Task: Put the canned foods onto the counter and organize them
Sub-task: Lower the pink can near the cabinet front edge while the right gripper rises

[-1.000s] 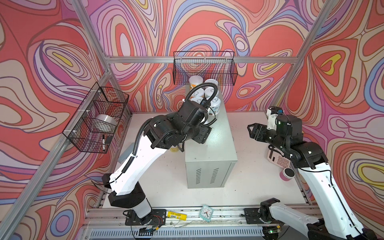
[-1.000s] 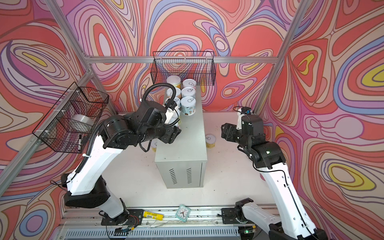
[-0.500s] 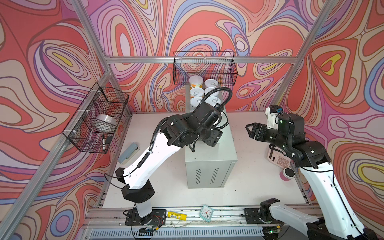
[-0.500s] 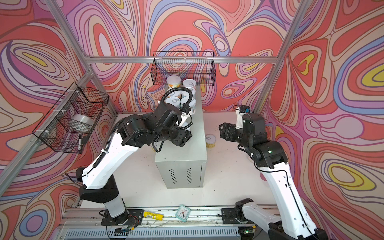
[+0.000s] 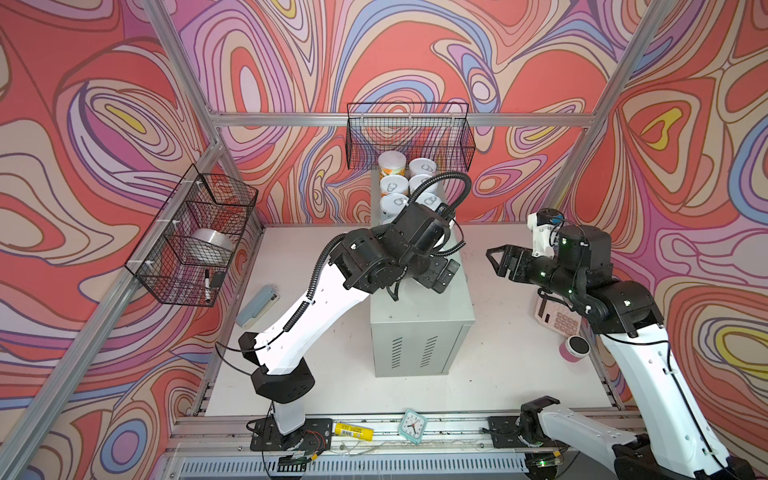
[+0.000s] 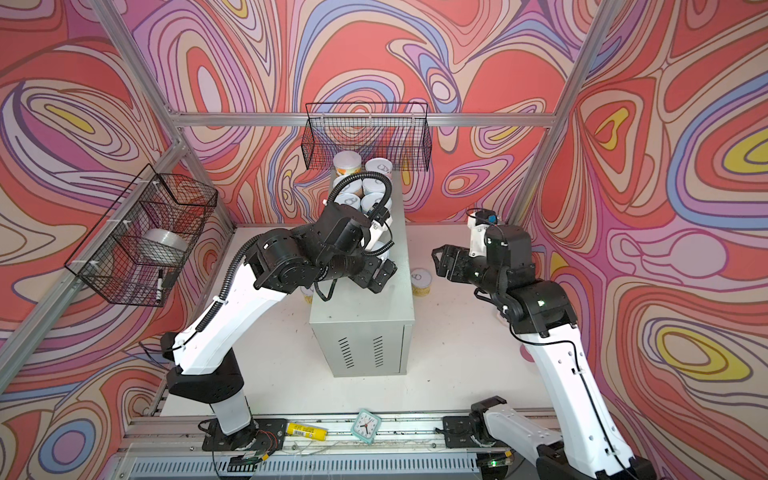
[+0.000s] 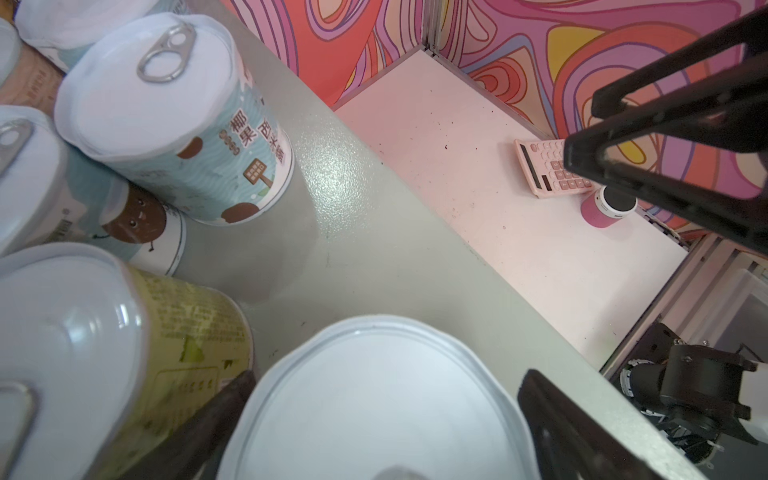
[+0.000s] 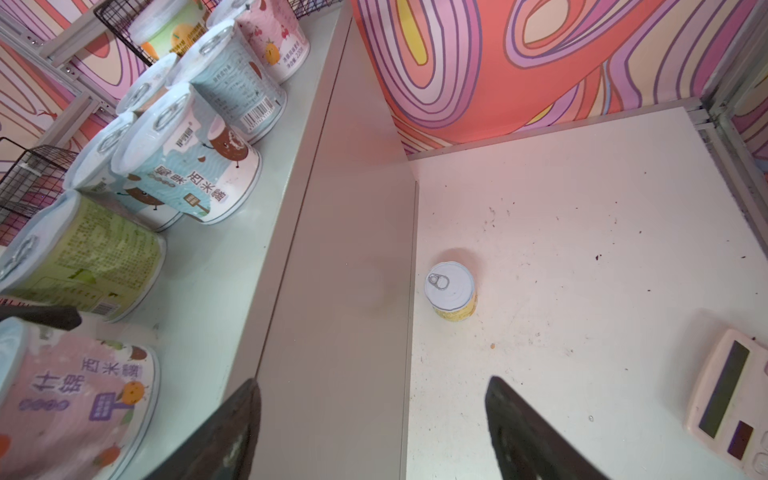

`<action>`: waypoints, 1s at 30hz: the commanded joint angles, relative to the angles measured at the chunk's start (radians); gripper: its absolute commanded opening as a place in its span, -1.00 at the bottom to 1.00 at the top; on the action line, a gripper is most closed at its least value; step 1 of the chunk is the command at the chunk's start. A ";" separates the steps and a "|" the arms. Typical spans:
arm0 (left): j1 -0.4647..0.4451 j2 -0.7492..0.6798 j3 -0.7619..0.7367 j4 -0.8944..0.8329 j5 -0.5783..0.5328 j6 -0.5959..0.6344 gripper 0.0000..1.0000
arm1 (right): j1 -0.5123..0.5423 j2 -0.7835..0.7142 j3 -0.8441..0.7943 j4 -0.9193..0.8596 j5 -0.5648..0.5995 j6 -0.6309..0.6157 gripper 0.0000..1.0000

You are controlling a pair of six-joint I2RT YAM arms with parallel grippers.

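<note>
Straddling the pink can [image 8: 79,399] at the near end of the rows on the counter [image 5: 419,307], the left gripper [image 7: 386,382] has its jaws spread wide. One finger stands visibly off the rim, so the can looks let go and stands on its own.

Beside it, over the table [image 8: 582,208], the right gripper [image 8: 372,384] hangs well open and empty. It points toward a yellow can [image 8: 451,291] that stands upright on the table just beside the counter's wall.

That can should be rigid and fairly heavy for its size, with a slick paper label. Gripping it across the side wall at about mid-height looks safest, since the lid and its pull tab give little purchase.

Farther back, more cans [image 8: 187,166] stand upright in two close rows up to the counter's far end.

The side basket [image 5: 191,237] holds a tape roll [image 5: 212,247] and a marker [image 5: 206,284]. The back basket [image 5: 409,137] appears empty.
</note>
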 commanded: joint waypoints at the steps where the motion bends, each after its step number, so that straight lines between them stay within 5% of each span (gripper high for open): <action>1: -0.005 0.018 0.040 0.018 -0.011 0.021 1.00 | 0.002 0.009 0.020 0.011 -0.044 0.011 0.75; 9: -0.005 0.049 0.228 0.012 -0.068 0.082 1.00 | 0.012 -0.007 0.056 0.028 -0.092 -0.020 0.75; 16: -0.005 -0.037 0.205 0.101 -0.155 0.118 1.00 | 0.013 -0.024 0.103 0.050 -0.235 -0.062 0.73; 26: 0.002 -0.450 -0.325 0.295 -0.360 0.061 1.00 | 0.089 -0.021 0.125 0.062 -0.247 -0.092 0.69; 30: 0.061 -0.622 -0.520 0.302 -0.382 -0.018 1.00 | 0.258 0.012 0.129 0.066 -0.097 -0.109 0.69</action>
